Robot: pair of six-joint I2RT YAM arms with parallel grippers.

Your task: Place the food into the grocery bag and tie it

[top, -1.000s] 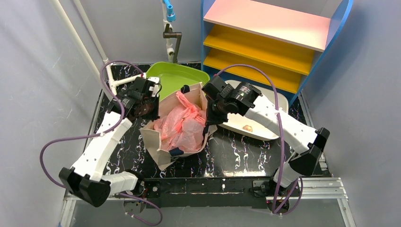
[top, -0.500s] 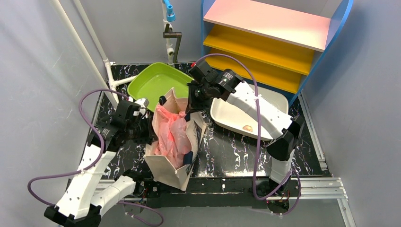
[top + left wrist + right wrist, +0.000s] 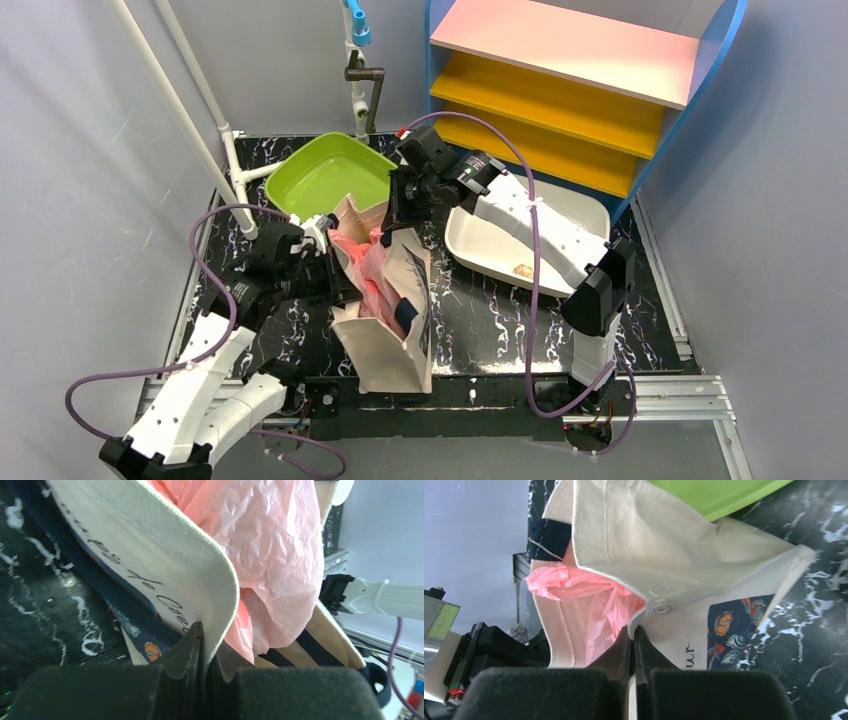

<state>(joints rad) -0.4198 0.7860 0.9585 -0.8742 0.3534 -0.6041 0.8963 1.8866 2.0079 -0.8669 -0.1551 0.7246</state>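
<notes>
The pink, crinkly grocery bag (image 3: 362, 268) sits bunched inside a beige canvas tote (image 3: 392, 345) that stands tilted at the table's middle. My left gripper (image 3: 338, 278) is shut on the tote's left rim (image 3: 165, 565), with the grocery bag (image 3: 270, 545) just beyond its fingers. At the far side, my right gripper (image 3: 400, 215) is shut on the tote's rim edge (image 3: 649, 540), next to the pink grocery bag (image 3: 574, 580). In the wrist views the left gripper (image 3: 205, 635) and right gripper (image 3: 634, 632) each pinch canvas. The food is in the white tray.
A green tub (image 3: 320, 175) lies behind the tote. To the right is a white tray (image 3: 580, 215) holding a small orange-tan piece (image 3: 523, 269). A blue shelf unit (image 3: 560, 90) stands at the back right. White pipes (image 3: 200, 130) run along the left.
The tote has gone from standing spread open to standing narrow and tilted. My left gripper moved nearer and rightward with its rim; my right gripper moved left and farther back. Both stayed shut.
</notes>
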